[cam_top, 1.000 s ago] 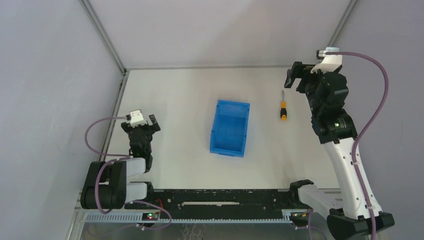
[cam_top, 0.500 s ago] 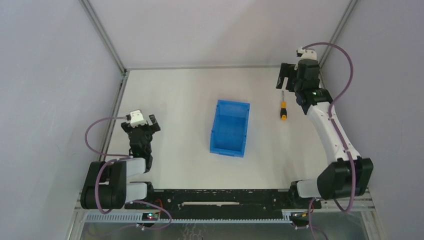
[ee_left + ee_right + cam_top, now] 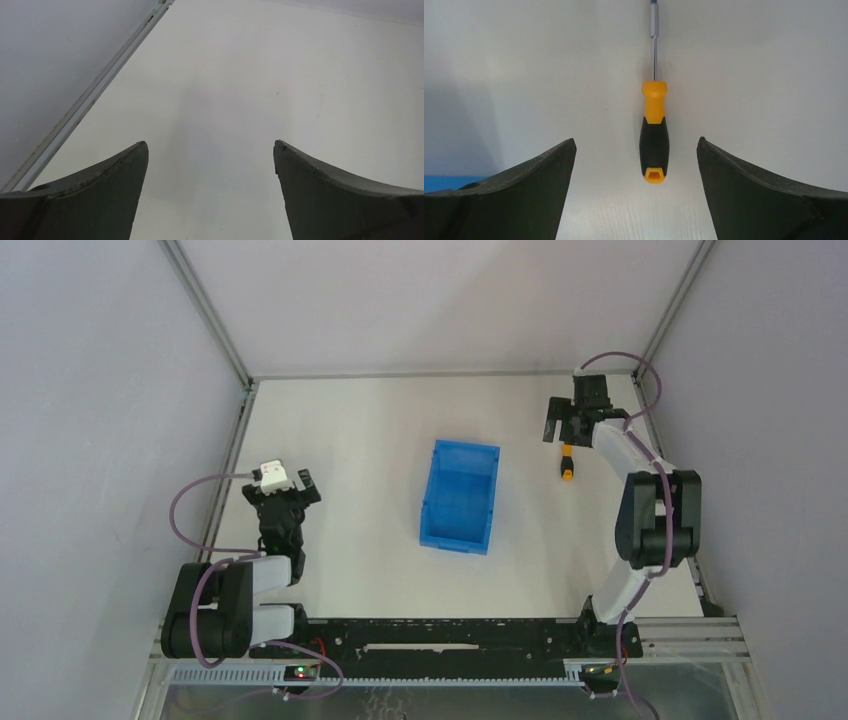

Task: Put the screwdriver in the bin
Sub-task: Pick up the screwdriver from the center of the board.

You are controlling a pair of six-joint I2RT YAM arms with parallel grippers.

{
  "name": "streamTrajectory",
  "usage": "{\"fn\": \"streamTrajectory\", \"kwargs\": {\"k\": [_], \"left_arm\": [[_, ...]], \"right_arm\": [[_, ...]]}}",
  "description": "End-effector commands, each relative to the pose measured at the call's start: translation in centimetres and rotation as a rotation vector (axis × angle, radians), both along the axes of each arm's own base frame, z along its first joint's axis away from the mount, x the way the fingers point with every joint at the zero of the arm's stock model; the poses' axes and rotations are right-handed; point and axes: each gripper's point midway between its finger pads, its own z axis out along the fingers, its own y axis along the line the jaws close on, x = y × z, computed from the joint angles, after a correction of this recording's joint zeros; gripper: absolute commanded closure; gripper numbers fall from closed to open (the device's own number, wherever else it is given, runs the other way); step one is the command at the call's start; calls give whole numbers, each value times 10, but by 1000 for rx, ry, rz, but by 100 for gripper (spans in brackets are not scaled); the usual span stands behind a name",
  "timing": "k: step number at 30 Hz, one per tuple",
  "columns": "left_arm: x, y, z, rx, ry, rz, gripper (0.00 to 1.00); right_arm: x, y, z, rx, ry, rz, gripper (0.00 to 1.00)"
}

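On the white table (image 3: 350, 460), the blue plastic open-top rectangular bin (image 3: 460, 496) sits well to the left of the right gripper (image 3: 635, 142). Its jaws are spread wide and empty, straddling the small orange-and-black-handled screwdriver (image 3: 654, 145), which lies flat and untouched. A second ago this gripper hung higher, past the shaft tip. The left gripper (image 3: 210, 145), also spread, holds nothing.

Text on screwdriver (image 3: 654, 135): none I can read on its handle or shaft.
Text on bin (image 3: 466, 447): none I can read.
Text on tabletop (image 3: 350, 440): none I can make out from my cameras.
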Motion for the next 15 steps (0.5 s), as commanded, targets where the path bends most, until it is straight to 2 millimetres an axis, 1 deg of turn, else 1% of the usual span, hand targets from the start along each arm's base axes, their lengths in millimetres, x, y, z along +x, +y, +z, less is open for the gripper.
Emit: {"fn": "streamTrajectory", "kwargs": {"k": [1,3,6,7,8,14,15], "left_arm": [[10,2,27,24,-73,10,0],[10,2,27,24,-74,10,0],[10,2,26,25,-73,9,0],[10,2,27,24,-75,10,0],[10,2,26,24,-74,9,0],[10,2,26,24,-73,9,0],[10,2,27,24,-74,10,0]], "right_arm": [[11,0,-17,33,46,-11,0],[11,1,-35,39,90,-9,1],[11,3,-52,46,130,-7,1],[10,-6,-56,50,137,-27,2],[10,-9,-60,55,146,-33,3],[6,-13,-82,103,206,-48,13],[6,-13,-86,117,215,-46,17]]}}
